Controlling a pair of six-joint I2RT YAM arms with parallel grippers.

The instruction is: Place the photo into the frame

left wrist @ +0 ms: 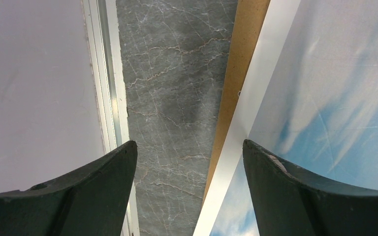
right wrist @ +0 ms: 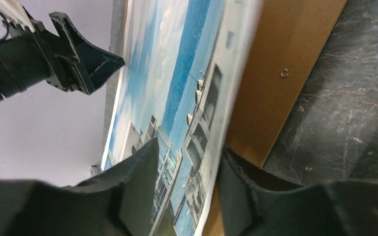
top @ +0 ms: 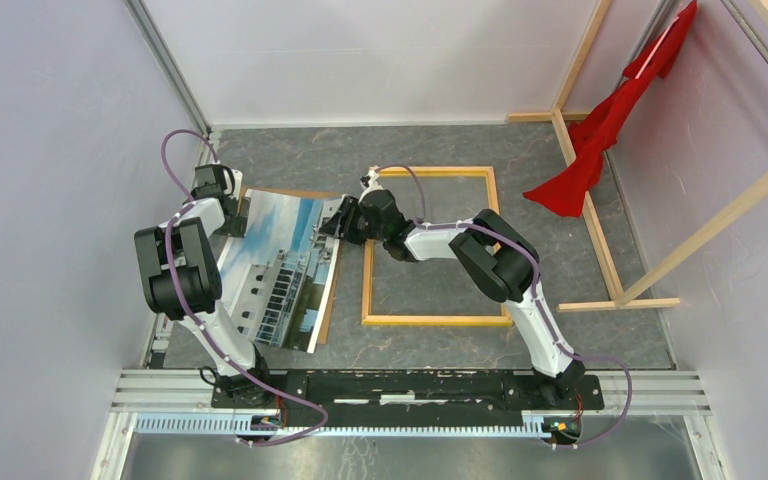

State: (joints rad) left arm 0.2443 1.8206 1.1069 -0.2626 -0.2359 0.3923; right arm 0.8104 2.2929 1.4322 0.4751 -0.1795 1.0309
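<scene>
Left of the frame (top: 440, 320), right pincer (right wrist: 189, 162) sits around the photo (top: 280, 260) edge, pinch unclear; left pincer (left wrist: 189, 152) spread; next squeeze, lift

One photo (top: 285, 270), one frame (top: 430, 320), one brown backing sheet (right wrist: 280, 44), one table (top: 410, 150). Two arms, the left arm (top: 185, 270) and the right arm (top: 500, 260), with one gripper each: the left gripper (left wrist: 189, 152) and the right gripper (right wrist: 189, 147). That makes two grippers, with two fingers (left wrist: 103, 182) apiece, four in all. Two purple cables (top: 175, 150), one per arm. One red cloth (top: 570, 190). Wooden beams (top: 598, 228) are harder to count where they cross — at least five.
</scene>
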